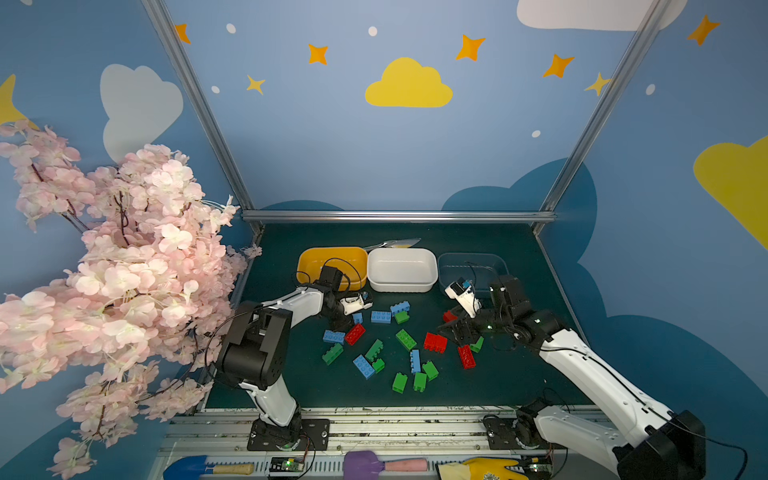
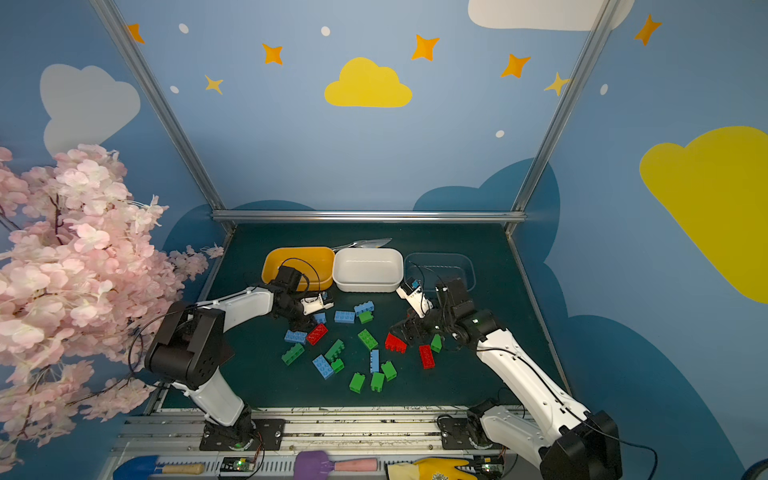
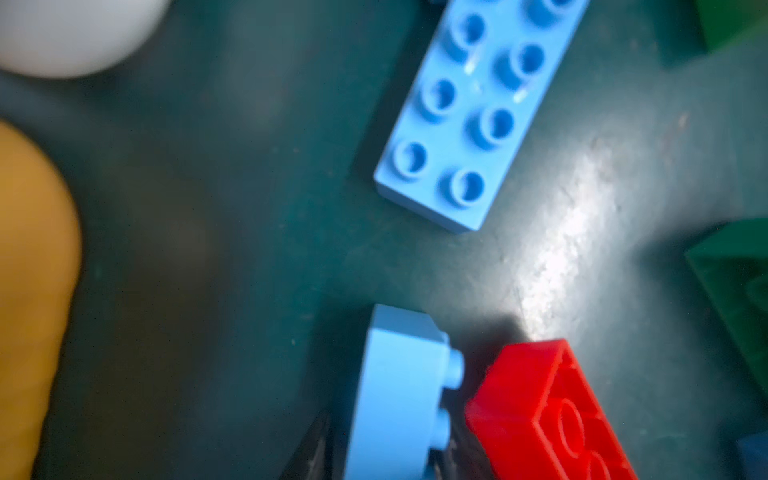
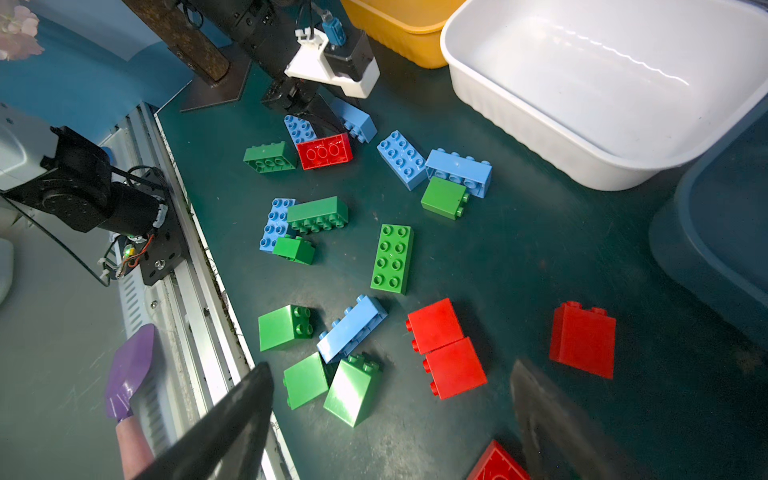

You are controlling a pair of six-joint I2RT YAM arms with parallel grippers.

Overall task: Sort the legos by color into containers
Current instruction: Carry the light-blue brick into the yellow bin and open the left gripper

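Back row: yellow-orange plastic tub (image 1: 332,249), white plastic tub (image 1: 401,285), translucent blue-grey plastic tub (image 1: 471,256) | scattered in front: studded plastic bricks (image 1: 406,338), red, green, light blue | right gripper (image 4: 390,372) spread wide, empty | left gripper (image 1: 353,320) clamped on short light blue brick (image 3: 399,390) near yellow-orange tub; judged light, rigid, slick; flat sides to be pinched.

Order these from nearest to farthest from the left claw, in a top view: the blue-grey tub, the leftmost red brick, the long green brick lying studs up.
1. Leftmost red brick: right beside the left claw, which grips a small blue brick.
2. Long green brick: mid-table, to the right.
3. Blue-grey tub: back row, far right.
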